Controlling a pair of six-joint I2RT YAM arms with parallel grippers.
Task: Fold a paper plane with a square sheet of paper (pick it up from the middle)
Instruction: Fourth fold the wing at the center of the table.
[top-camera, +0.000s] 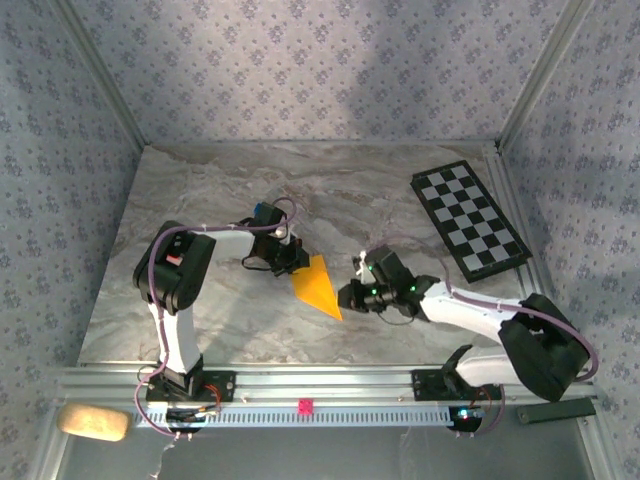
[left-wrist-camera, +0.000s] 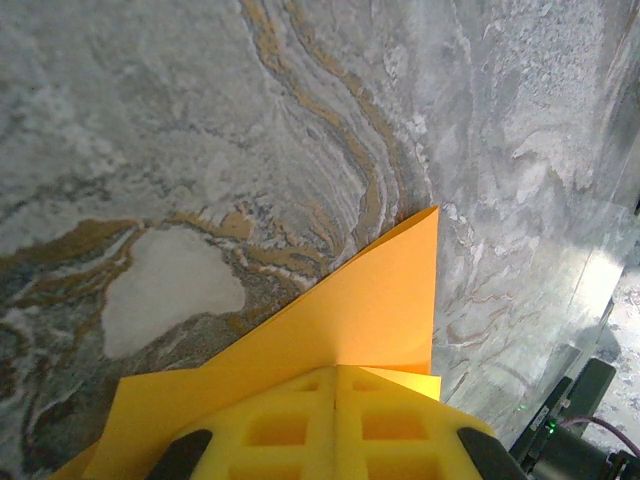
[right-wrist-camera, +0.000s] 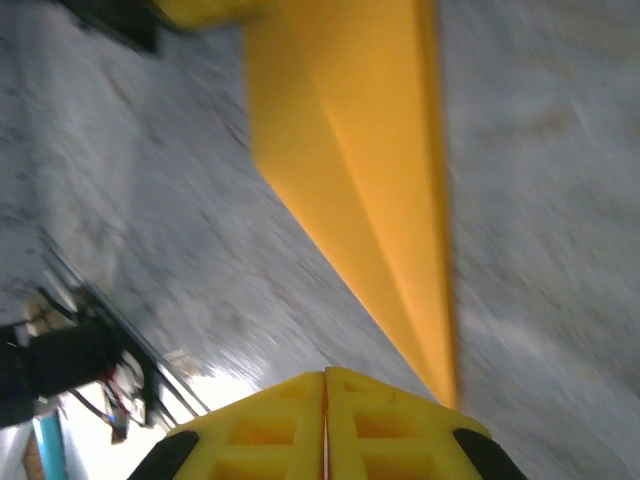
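right gripper (right-wrist-camera: 325, 380): fingers (right-wrist-camera: 270, 425) together with nothing between them, low over the marble table top (top-camera: 200, 300). View is blurred.
nose: the pointed end of the paper plane (top-camera: 318, 285) stops just beside the right gripper's tips, off to one side. Can't tell if it touches them.
body: narrow orange-yellow wedge lying flat on the table. A layered fold runs its length, straight ahead of the right gripper's tips toward the left gripper (left-wrist-camera: 335, 372).
left gripper: fingers together, no paper showing in the seam. Tips sit on the wide end of the paper, and a folded corner spreads out ahead of them. Looks like a press-down, not a pinch.
far side: checkered board (top-camera: 468, 222) is well beyond the right gripper, clear of the work.
step: my read is mid-fold. The nose and long folds are in, the left gripper pins the tail, and the right gripper is at the nose for creasing or the next flap.
next move: needs the tail pinned by the left gripper. The right gripper should open slightly, catch one loose edge next to its tips, then fold it over along the centre line. A light grip is enough because thin paper slides and buckles easily.
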